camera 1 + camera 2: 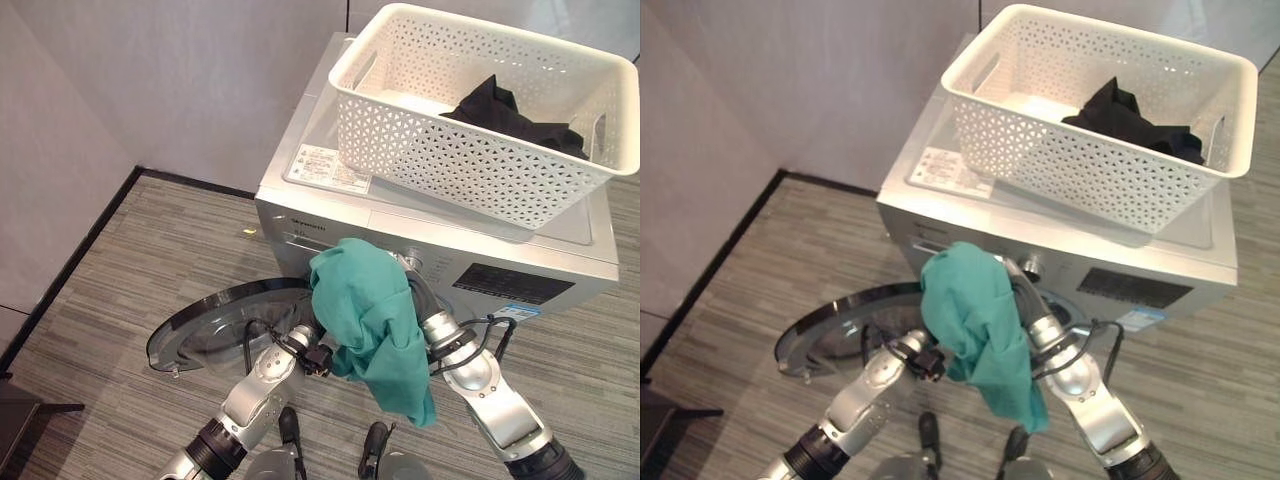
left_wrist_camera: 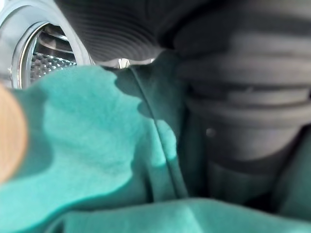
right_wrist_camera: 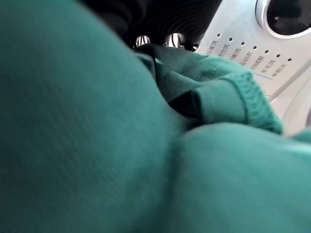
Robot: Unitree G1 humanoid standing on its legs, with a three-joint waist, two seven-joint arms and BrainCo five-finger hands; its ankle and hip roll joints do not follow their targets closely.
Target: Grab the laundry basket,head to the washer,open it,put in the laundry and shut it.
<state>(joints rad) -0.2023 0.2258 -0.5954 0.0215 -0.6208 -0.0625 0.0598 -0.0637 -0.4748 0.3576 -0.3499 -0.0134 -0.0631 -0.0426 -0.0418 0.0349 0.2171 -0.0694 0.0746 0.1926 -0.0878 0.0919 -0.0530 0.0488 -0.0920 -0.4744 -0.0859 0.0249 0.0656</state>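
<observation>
A white lattice laundry basket [image 1: 470, 150] stands on top of the silver front-loading washer [image 1: 540, 285], with a black garment [image 1: 510, 115] lying in it. The washer's round door [image 1: 215, 320] hangs open to the left, and the steel drum [image 2: 46, 56] shows through the opening. A teal cloth [image 1: 365, 310] hangs in front of that opening, draped over my right hand [image 1: 408, 272], which is shut on it just below the control panel. My left hand [image 1: 312, 352] is against the cloth's lower left edge, mostly covered by it.
Grey walls meet in a corner behind and to the left of the washer, with a dark skirting line along the floor [image 1: 150, 250]. The open door takes up floor room to the left of the machine.
</observation>
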